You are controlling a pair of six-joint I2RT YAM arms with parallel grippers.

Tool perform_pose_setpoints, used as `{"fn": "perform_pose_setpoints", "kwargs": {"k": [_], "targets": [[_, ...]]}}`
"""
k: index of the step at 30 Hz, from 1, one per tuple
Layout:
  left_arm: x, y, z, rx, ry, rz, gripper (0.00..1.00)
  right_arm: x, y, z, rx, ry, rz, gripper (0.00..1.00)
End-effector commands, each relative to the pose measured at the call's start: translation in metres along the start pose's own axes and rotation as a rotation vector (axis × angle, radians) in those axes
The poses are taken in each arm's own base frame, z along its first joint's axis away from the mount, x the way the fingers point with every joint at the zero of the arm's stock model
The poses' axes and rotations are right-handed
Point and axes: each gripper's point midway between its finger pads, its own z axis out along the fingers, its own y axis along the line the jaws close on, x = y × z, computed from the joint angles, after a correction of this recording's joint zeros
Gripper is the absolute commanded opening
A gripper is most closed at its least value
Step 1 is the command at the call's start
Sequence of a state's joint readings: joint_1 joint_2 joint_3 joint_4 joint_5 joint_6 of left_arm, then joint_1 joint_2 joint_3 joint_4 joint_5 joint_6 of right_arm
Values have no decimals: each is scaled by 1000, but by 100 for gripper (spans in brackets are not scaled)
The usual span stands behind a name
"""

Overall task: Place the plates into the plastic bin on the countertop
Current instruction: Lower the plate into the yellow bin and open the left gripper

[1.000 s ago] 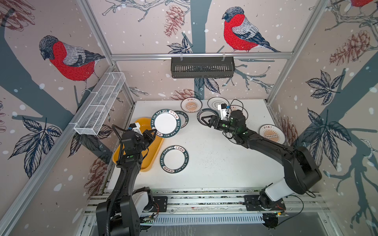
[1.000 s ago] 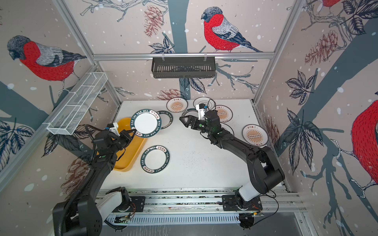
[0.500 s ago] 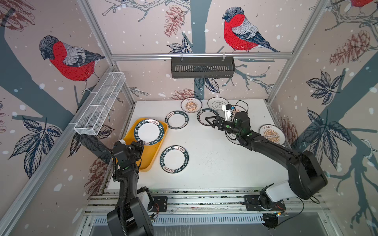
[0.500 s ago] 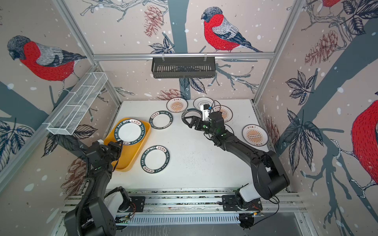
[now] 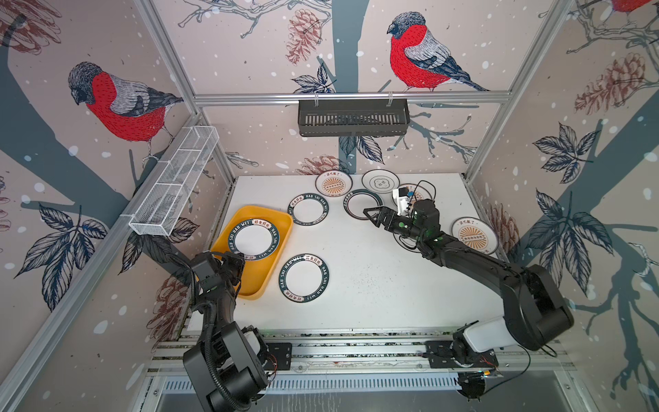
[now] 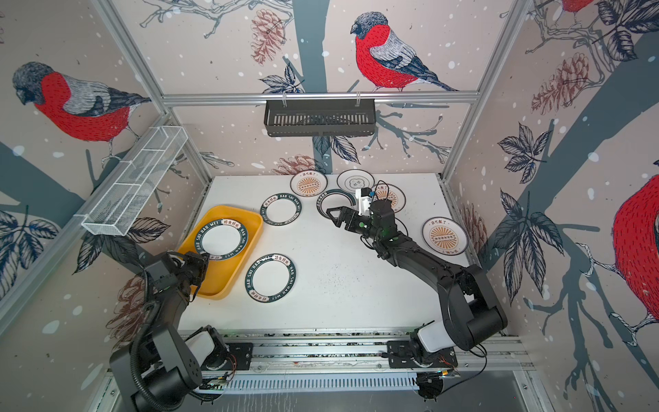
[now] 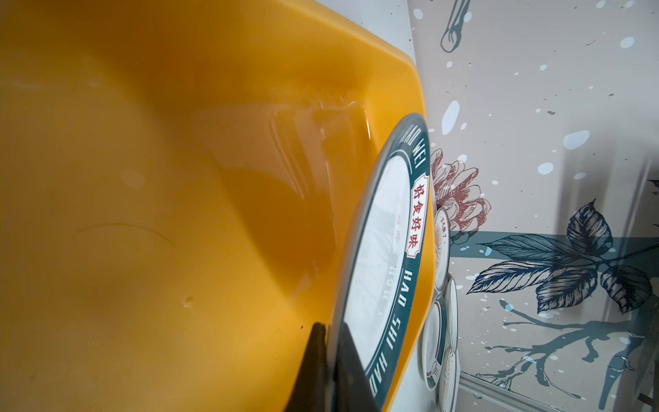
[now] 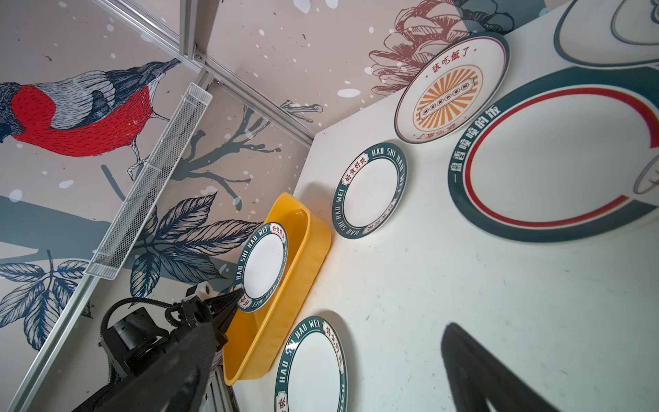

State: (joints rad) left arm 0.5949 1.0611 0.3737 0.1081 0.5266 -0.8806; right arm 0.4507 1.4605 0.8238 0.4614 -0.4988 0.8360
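Pinching the tilted plate (image 5: 254,238) over the bin (image 5: 255,287), the left gripper (image 7: 330,342) could drop it hard; the right gripper (image 5: 372,215) hangs open.

A black slatted basket (image 5: 353,117) hangs by two clips from a silver crossbar (image 5: 249,98) on the back wall, seen in both top views; a long white wire-mesh basket (image 5: 174,185), divided into compartments, runs along a slanting metal rail (image 5: 89,257) on the left wall; the walls carry pale wallpaper (image 5: 231,53) with white specks, red-breasted birds (image 5: 121,103), brown pine cones (image 5: 303,35), dark blue leaves (image 5: 567,157) and grey-blue branches; one bird (image 5: 420,57) sits above the black basket.
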Motion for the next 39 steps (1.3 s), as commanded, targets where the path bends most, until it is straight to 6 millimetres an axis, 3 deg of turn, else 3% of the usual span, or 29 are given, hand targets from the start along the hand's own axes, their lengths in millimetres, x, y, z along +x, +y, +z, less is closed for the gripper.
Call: {"fn": "perform_pose_setpoints", "kwargs": {"k": [1,12,20,25,31,36,39], "targets": [[-4,2,3,-9,-4,25,0,-8,9,-4,-41,-32,-20,100],[3,23,22,-77,77,1,0,-12,3,-10,-37,-52,-6,100],[0,37,21,-141,48,2,3,-15,-7,-13,-18,-68,14,100],[-1,42,20,-171,39,5,26,-15,-11,-14,-12,-69,24,99],[0,48,21,-189,44,3,37,-17,-12,-14,-11,-75,29,100],[-4,49,18,-210,20,14,67,-16,-14,-14,-7,-75,31,100],[-10,46,13,-226,-7,32,75,-17,-14,-14,-6,-77,32,100]]}}
